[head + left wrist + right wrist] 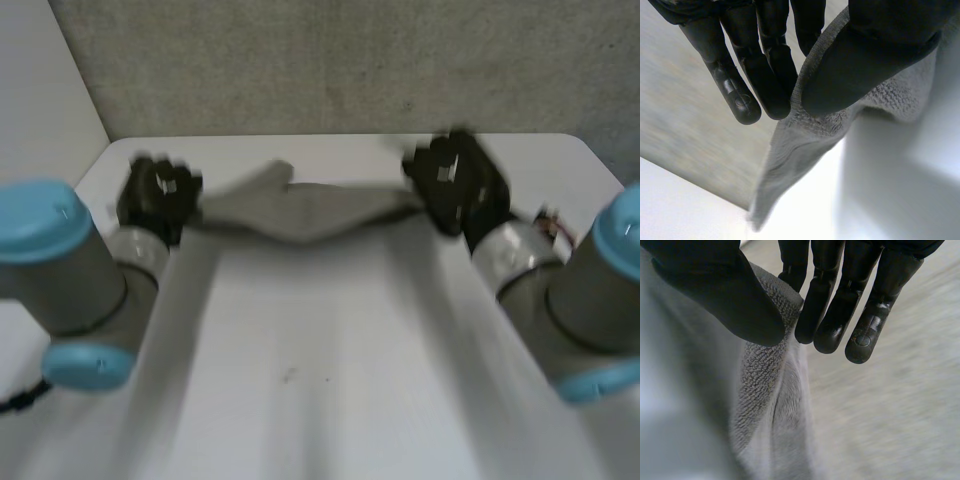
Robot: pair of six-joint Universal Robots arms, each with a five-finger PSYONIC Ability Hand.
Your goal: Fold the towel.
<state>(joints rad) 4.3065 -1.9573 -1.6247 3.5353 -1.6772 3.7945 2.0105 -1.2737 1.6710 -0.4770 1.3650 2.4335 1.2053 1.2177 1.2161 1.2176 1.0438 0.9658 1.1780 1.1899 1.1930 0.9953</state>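
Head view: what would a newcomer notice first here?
The grey towel stands out first, stretched across the far side of the white table between the left robot hand and the right robot hand, drooping in the middle. In each wrist view, a thumb pinches one end of it against the fingers.

Your left hand (160, 195) and right hand (455, 185) each hold one end of the towel (300, 210). It hangs stretched between them, sagging slightly, above the far edge of the table (320, 380).
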